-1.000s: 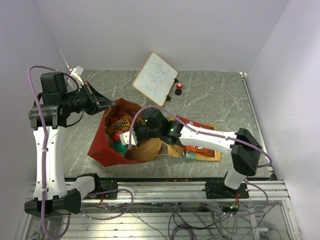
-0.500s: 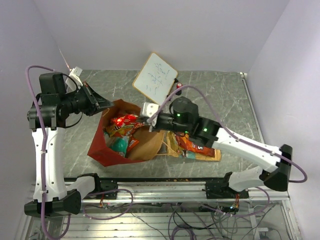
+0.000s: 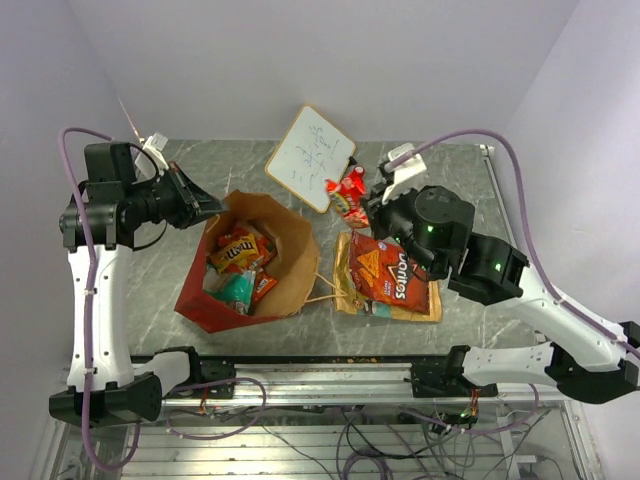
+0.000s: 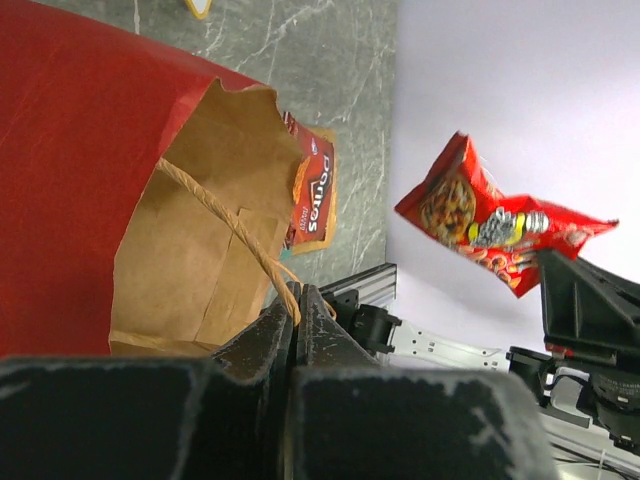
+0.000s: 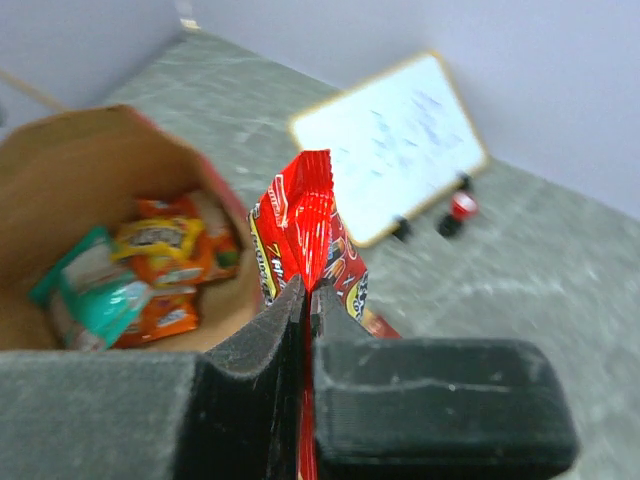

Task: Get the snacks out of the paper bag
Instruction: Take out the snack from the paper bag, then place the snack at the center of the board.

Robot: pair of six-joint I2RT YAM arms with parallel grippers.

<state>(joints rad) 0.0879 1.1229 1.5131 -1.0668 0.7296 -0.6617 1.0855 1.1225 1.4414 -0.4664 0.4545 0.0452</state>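
The red paper bag [image 3: 197,300] lies open on the table, its brown inside facing up, with several orange, yellow and teal snack packets [image 3: 238,262] in it. My left gripper [image 3: 215,207] is shut on the bag's tan loop handle [image 4: 230,225] at the far rim and holds the mouth open. My right gripper [image 3: 372,205] is shut on a red snack packet [image 3: 348,195] and holds it in the air to the right of the bag, near the whiteboard. That packet also shows in the right wrist view [image 5: 300,220] and in the left wrist view [image 4: 490,225].
A red Doritos packet [image 3: 392,270] lies on other packets to the right of the bag. The white whiteboard [image 3: 311,157] stands tilted at the back, with a small red-and-black bottle [image 5: 462,205] beside it. Walls close the table at the back and both sides.
My right gripper has come up out of the bag with the red packet and swung right and back towards the whiteboard. The left gripper has kept its hold on the handle.
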